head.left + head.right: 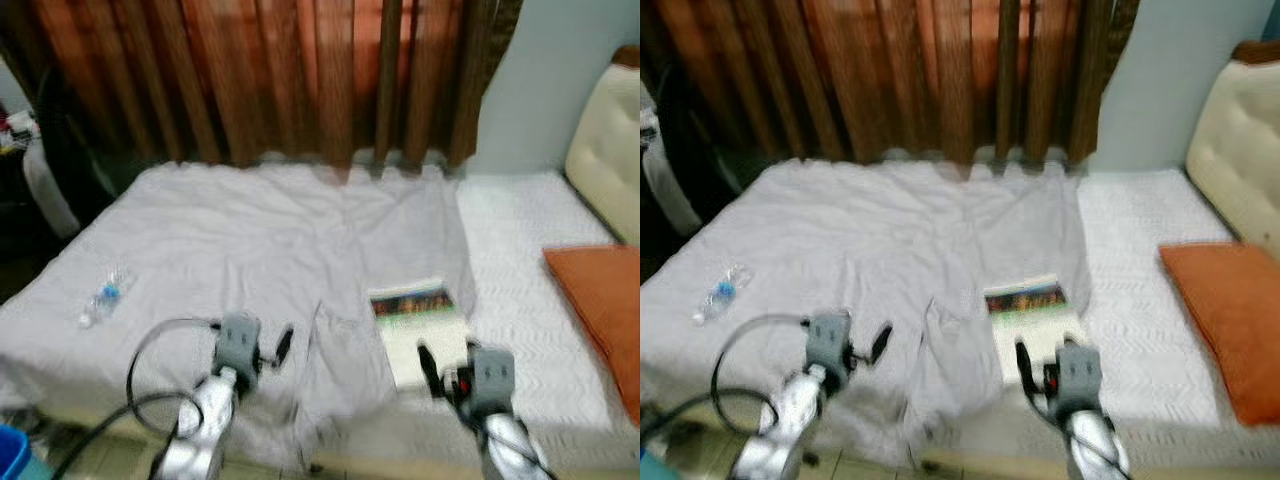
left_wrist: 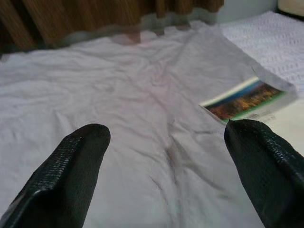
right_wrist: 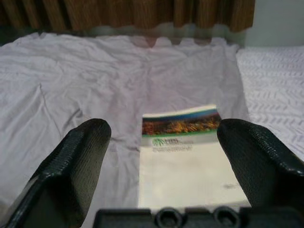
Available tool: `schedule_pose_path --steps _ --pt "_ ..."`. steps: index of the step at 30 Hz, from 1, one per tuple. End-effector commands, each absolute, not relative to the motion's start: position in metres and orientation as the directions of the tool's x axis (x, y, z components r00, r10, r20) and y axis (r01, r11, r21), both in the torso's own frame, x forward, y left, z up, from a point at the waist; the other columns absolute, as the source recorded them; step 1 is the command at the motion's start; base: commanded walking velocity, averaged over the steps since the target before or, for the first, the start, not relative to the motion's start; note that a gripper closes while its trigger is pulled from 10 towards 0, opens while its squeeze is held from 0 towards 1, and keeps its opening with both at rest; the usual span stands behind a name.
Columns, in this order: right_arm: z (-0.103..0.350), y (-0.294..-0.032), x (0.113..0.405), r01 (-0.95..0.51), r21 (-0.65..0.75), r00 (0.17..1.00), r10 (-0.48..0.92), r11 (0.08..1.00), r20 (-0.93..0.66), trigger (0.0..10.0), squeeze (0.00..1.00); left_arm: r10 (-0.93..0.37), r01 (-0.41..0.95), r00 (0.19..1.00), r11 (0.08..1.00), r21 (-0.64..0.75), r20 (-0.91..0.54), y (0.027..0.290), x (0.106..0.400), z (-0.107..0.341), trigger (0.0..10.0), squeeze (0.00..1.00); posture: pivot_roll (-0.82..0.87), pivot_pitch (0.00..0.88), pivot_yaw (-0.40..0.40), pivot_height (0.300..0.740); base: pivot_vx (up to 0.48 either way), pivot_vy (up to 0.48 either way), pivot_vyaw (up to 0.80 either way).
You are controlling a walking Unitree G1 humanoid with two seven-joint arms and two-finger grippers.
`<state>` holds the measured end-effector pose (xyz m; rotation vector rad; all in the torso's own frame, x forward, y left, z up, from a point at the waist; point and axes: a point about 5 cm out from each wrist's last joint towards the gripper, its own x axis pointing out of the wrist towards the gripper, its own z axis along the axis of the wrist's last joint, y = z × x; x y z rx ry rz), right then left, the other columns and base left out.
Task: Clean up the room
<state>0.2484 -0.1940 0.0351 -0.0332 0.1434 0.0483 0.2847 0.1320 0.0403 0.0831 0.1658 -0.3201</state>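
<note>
Grey, wrinkled sheet [image 1: 260,240] could bunch under my fingertips and drag along if I scoop at the booklet [image 3: 187,152] lying flat on it. My right gripper [image 3: 166,156] hovers at the bed's near edge, wide open and empty, aimed at the booklet; my left gripper [image 2: 166,156] is likewise open and empty.

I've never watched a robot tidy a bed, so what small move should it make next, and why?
Probably ease the right gripper forward and down toward the booklet. Its fingers are open, the booklet lies flat on the sheet just ahead between them, and nothing is held yet.
</note>
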Motion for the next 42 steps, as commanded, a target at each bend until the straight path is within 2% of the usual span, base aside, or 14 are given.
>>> schedule_pose_path --steps 1,10,17,24,29,35,42 --pt "0.037 -0.195 0.249 -0.041 -0.027 0.99 0.037 0.999 -0.136 10.0 0.0 -0.318 0.331 0.933 0.942 0.055 -0.167 0.132 0.288 0.043 10.0 0.0 -0.11 0.009 0.058 0.74 0.277 -0.39 0.0" --pt "0.036 -0.194 0.249 -0.05 -0.027 0.989 0.046 0.998 -0.139 10.0 0.0 -0.319 0.329 0.932 0.944 0.034 -0.173 0.136 0.29 0.042 10.0 0.0 -0.11 0.005 0.06 0.74 0.322 -0.35 0.0" --pt "0.036 -0.194 0.247 -0.051 -0.021 0.989 0.047 0.998 -0.137 10.0 0.0 -0.312 0.323 0.935 0.945 0.045 -0.169 0.138 0.288 0.04 10.0 0.0 -0.11 0.005 0.057 0.74 0.445 0.0 0.0" --pt "0.034 -0.195 0.242 -0.044 -0.015 0.989 0.041 0.999 -0.14 10.0 0.0 -0.345 0.356 0.925 0.934 0.043 -0.156 0.135 0.28 0.039 10.0 0.0 -0.1 0.009 0.056 0.74 0.0 0.0 0.0" --pt "0.033 -0.191 0.242 -0.06 -0.029 0.988 0.055 0.998 -0.146 10.0 0.0 -0.352 0.358 0.924 0.933 0.018 -0.147 0.134 0.282 0.041 10.0 0.0 -0.11 0.02 0.057 0.74 0.475 0.0 0.0" --pt "0.033 -0.191 0.242 -0.065 -0.03 0.986 0.06 0.997 -0.158 10.0 0.0 -0.359 0.365 0.921 0.931 0.015 -0.153 0.133 0.282 0.04 10.0 0.0 -0.11 0.031 0.055 0.74 0.469 0.0 -0.79" --pt "0.033 -0.19 0.241 -0.076 -0.031 0.985 0.07 0.997 -0.157 10.0 0.0 -0.385 0.391 0.906 0.92 0.001 -0.177 0.129 0.279 0.036 10.0 0.0 -0.11 0.046 0.05 0.74 0.469 0.0 0.0"
